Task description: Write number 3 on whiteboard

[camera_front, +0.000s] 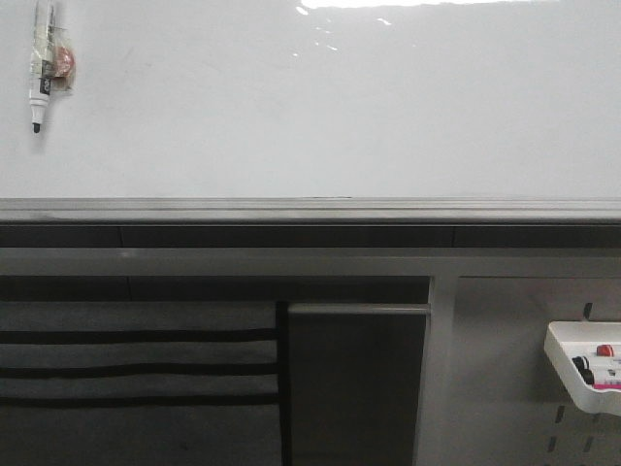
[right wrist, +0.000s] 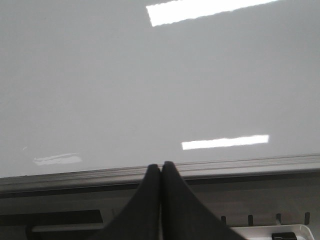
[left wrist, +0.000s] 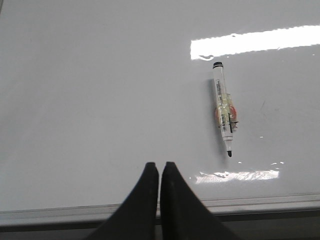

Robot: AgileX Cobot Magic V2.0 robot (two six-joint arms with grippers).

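Glossy white whiteboard (camera_front: 320, 107), upright, glare-streaked, unmarked, grey rail beneath.

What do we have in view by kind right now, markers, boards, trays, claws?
Markers stuck on the whiteboard: 1, uncapped
Whiteboard: 1, nothing written on it
White trays on the pegboard: 1
Claws: 2, left claw and right claw, both shut and holding nothing
Total: 5

left hand (left wrist: 159, 172) and right hand (right wrist: 160, 172) both closed, fingertips together.
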